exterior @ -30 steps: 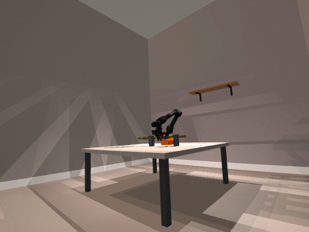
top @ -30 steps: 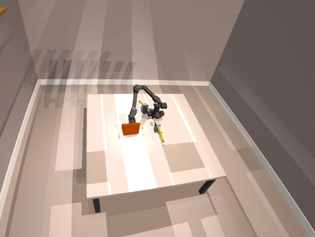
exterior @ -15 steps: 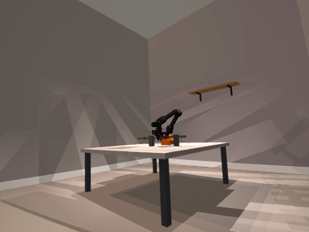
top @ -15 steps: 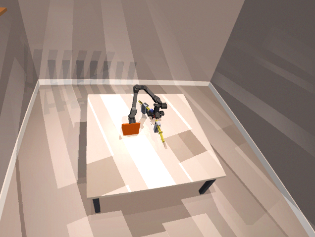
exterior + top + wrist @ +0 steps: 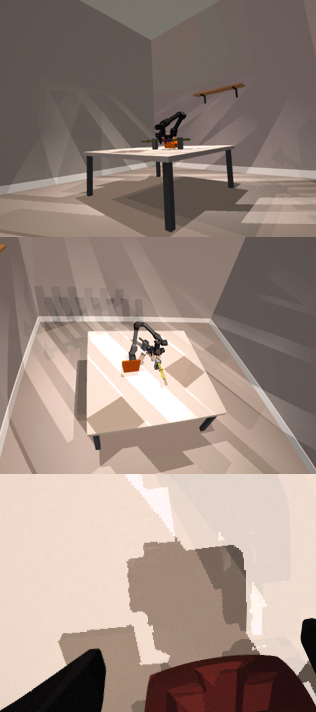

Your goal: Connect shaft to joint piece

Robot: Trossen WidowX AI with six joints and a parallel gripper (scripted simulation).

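The red joint piece (image 5: 154, 353) (image 5: 164, 140) (image 5: 220, 686) sits beside a blue part (image 5: 152, 347) (image 5: 169, 140), on the end of the yellow first shaft (image 5: 140, 339) (image 5: 187, 139). That shaft passes through a grey block (image 5: 145, 345) (image 5: 180, 143). The yellow second shaft (image 5: 162, 372) (image 5: 146, 141) runs through the other grey block (image 5: 157, 363) (image 5: 154, 144), and a collar shows on its outer part. My gripper (image 5: 206, 646) (image 5: 164, 142) is open, with its black fingers wide on either side of the red piece. The fingers stand apart from it in the wrist view. The arm hides much of the joint, so I cannot tell its opening's exact direction.
The orange base plate (image 5: 131, 366) of the arm stands on the table (image 5: 115, 420) (image 5: 127, 153). The two grey blocks stand upright on both sides of my gripper. Hard shadows and light stripes cross the table top. A wooden shelf (image 5: 219, 89) is on the wall.
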